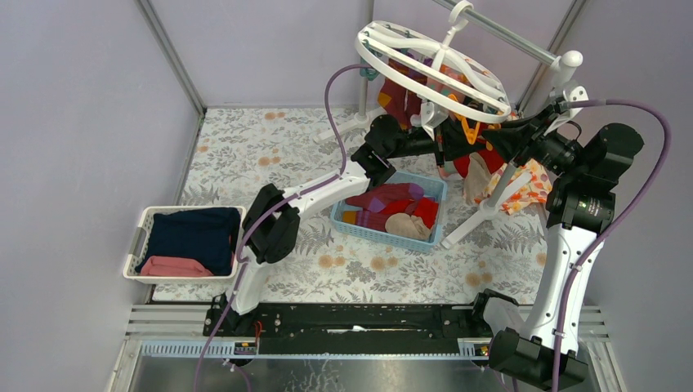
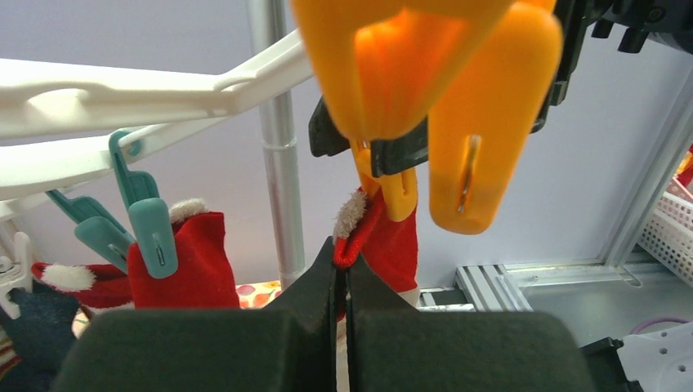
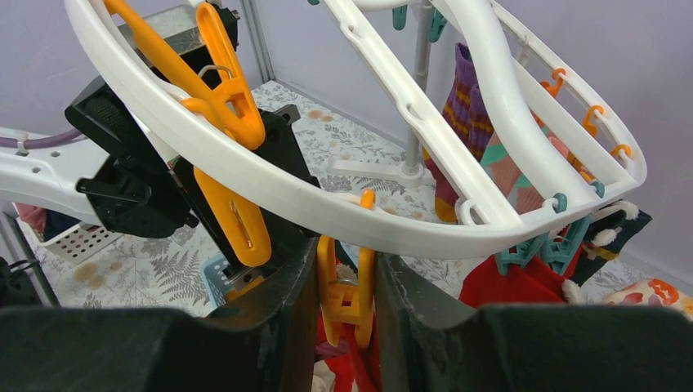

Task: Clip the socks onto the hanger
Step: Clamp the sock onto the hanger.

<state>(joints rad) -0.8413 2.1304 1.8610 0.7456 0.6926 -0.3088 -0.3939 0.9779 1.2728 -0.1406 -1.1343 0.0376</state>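
Hanging in the upper centre of the overhead view, the white oval hanger (image 1: 442,55) is met by both arms from below. The left gripper (image 2: 341,282) is seen clenched, with the edge of a red sock (image 2: 392,237) pinched between its black fingers at the lower middle of the left wrist view. The sock's pale, fuzzy cuff is held up against the lower end of an orange clip (image 3: 345,290). That clip is grasped by the right gripper (image 3: 345,327), its handles pressed between the two fingers under the hanger's rim. To the left, another red sock (image 2: 184,269) is shown already pinned by a teal clip (image 2: 151,233). More socks (image 1: 392,204) are piled in the blue basket (image 1: 433,192) below the hanger, and a white basket (image 1: 139,237) is set at the far left.
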